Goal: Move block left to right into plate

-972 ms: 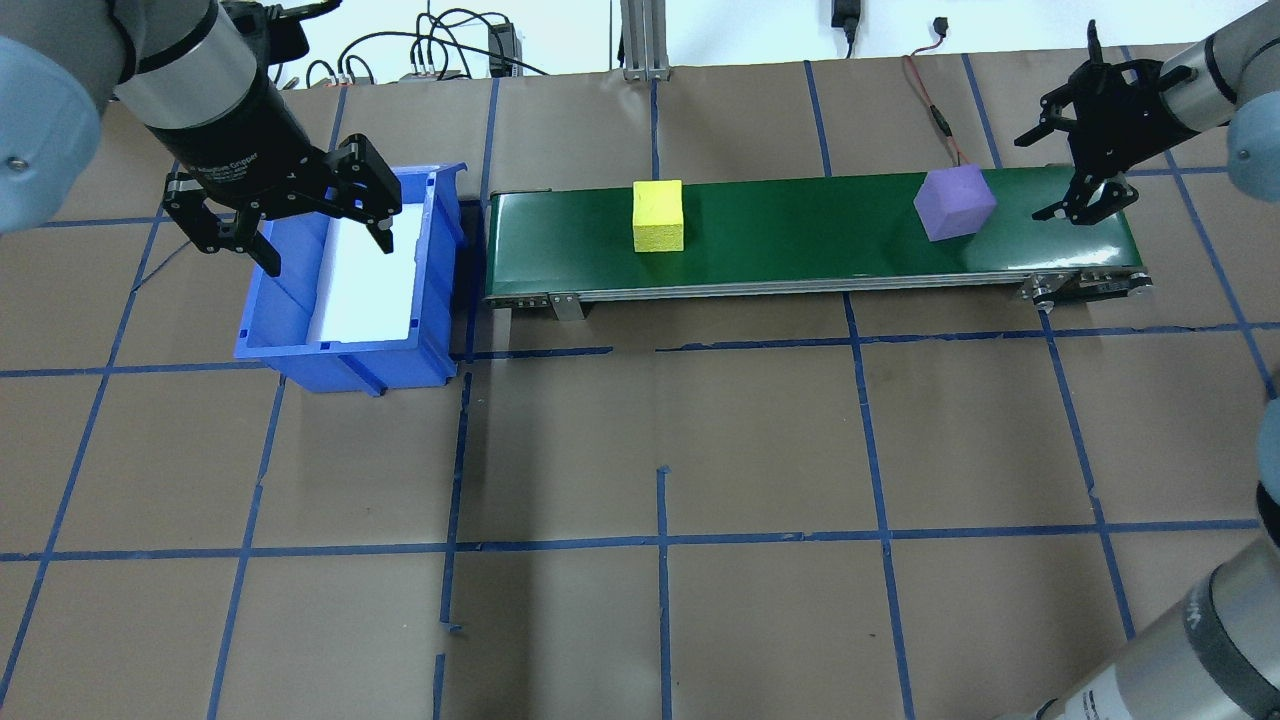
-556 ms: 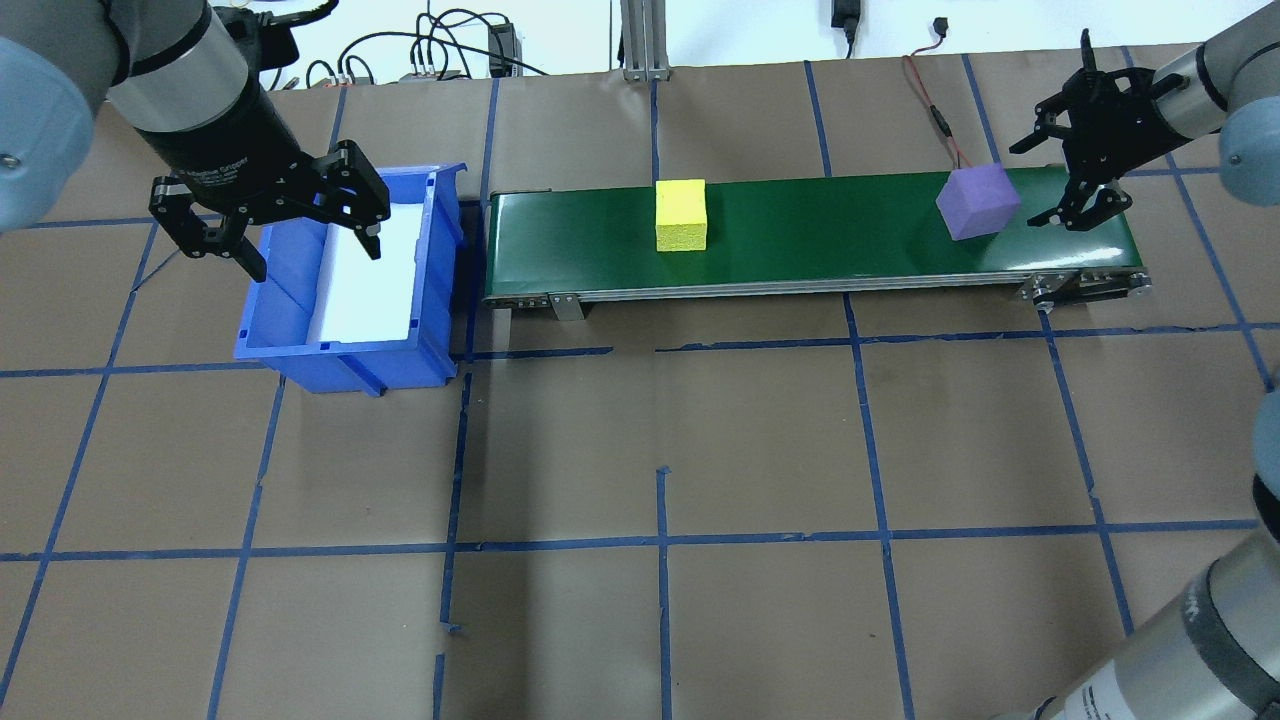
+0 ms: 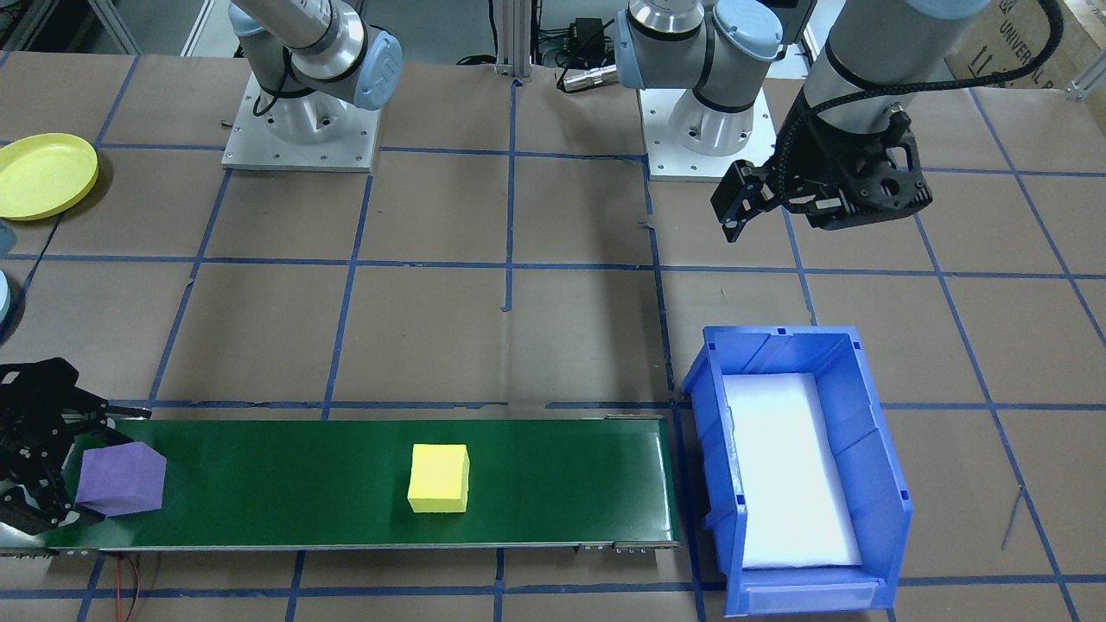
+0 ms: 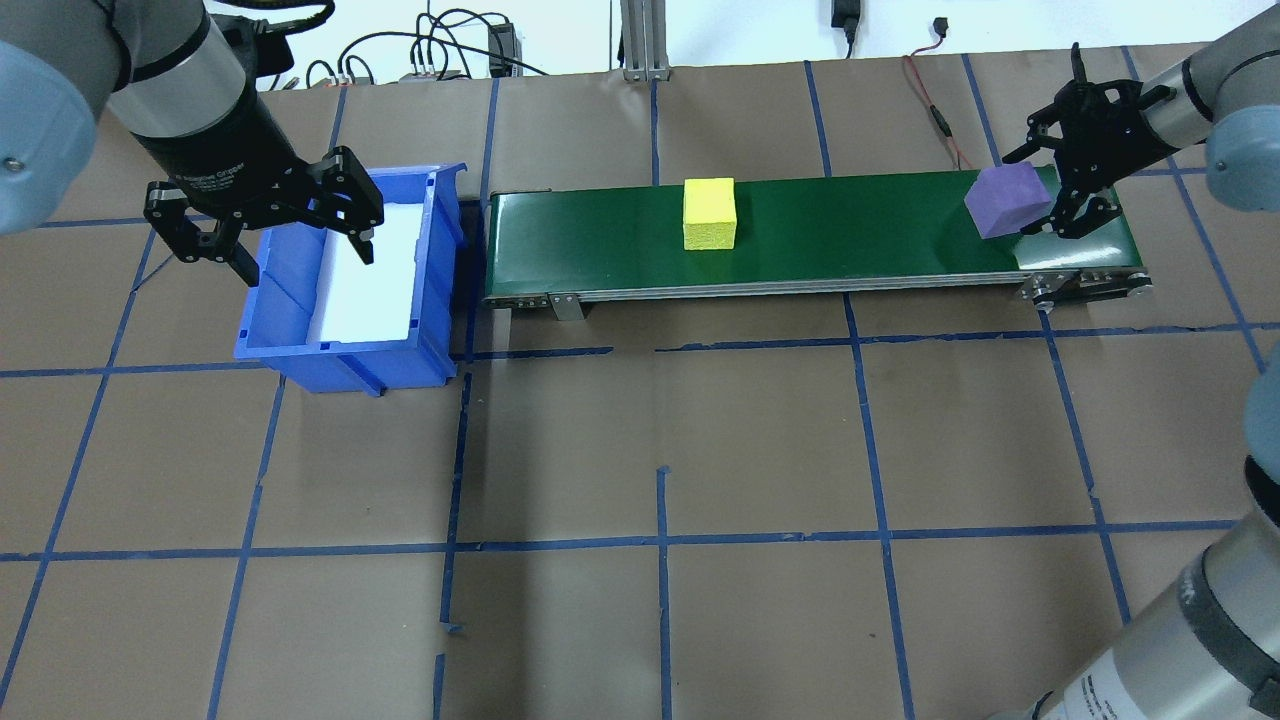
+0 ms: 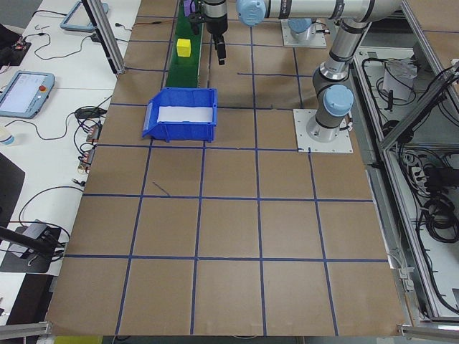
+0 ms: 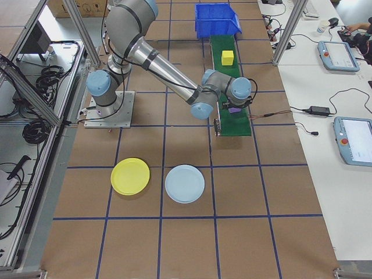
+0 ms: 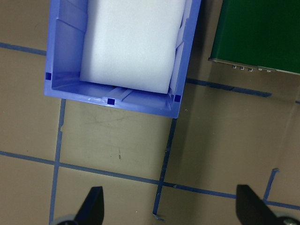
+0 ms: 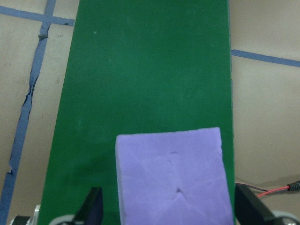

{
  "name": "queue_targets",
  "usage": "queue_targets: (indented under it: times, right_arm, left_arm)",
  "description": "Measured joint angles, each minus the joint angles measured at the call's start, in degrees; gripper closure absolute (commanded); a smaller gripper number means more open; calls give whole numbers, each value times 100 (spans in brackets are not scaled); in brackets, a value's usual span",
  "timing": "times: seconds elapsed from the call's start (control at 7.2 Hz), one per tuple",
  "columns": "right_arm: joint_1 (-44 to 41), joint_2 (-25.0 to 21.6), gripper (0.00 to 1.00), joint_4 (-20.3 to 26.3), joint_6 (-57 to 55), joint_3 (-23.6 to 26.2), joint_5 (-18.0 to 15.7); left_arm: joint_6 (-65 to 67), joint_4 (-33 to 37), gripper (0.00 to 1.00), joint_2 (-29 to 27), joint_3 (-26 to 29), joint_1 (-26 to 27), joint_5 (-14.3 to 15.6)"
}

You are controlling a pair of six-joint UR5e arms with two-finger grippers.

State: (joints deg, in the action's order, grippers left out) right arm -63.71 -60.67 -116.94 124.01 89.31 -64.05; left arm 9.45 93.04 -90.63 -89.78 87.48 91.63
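Two foam cubes ride the green belt (image 4: 800, 240): purple cube (image 4: 1007, 199) between the right pincer (image 4: 1072, 190)'s spread fingers, ungripped; a late squeeze risks missing. Left pincer (image 4: 300, 235) hangs open. Round yellow plastic plate (image 3: 45, 174) waits well apart on the desk.

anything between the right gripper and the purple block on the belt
Nothing visible. The right gripper is open at the belt's end, and the purple block already sits between its fingers in the right wrist view.
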Motion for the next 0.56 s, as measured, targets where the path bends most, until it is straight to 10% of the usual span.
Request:
queue_targets:
  times: [0.56]
  right_arm:
    - [32,-318,93,26,-19,38,-315]
  left_arm:
    - [-44,-101,0,2,16,62,-23]
